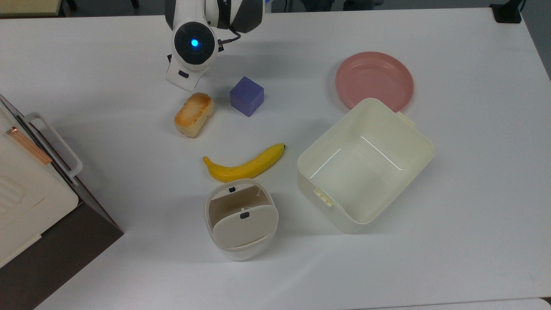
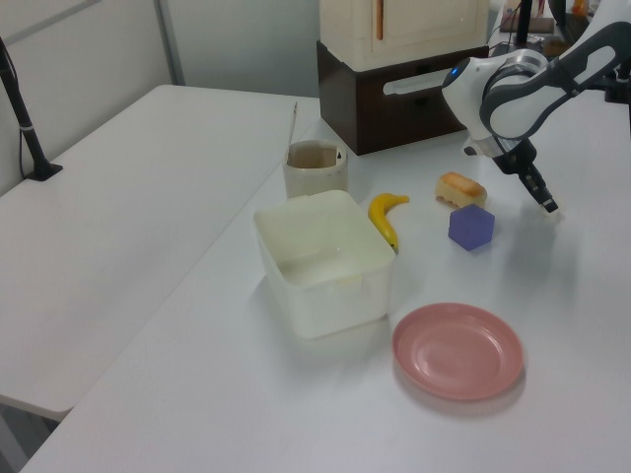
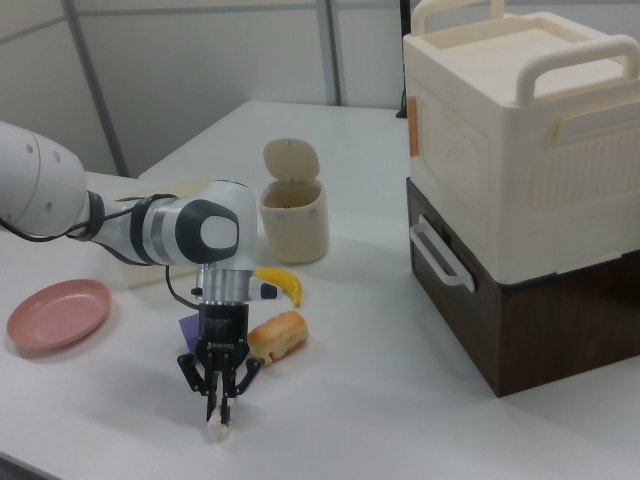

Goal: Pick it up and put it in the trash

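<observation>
White tabletop (image 1: 452, 241) is what I see under everything, and my gripper (image 3: 218, 415) points down at a slant with its two fingers pinched together on the small whitish paper wad (image 3: 217, 431), which sits at the fingertips right at the table surface; I cannot tell whether it has left the table. In the left view the same paper wad shows as a pale speck at the fingertips, on the left view's right of the purple cube (image 2: 471, 227). The bread loaf (image 1: 194, 114) lies just beside the arm's wrist in the top view, with the purple cube near it on the top view's right. The banana (image 1: 244, 164) lies between the bread loaf and the white bin (image 1: 241, 220), whose beige flap is tilted open. The cream tub (image 1: 365, 164) stands beside the bin, nearly touching the pink plate (image 1: 374, 80).
</observation>
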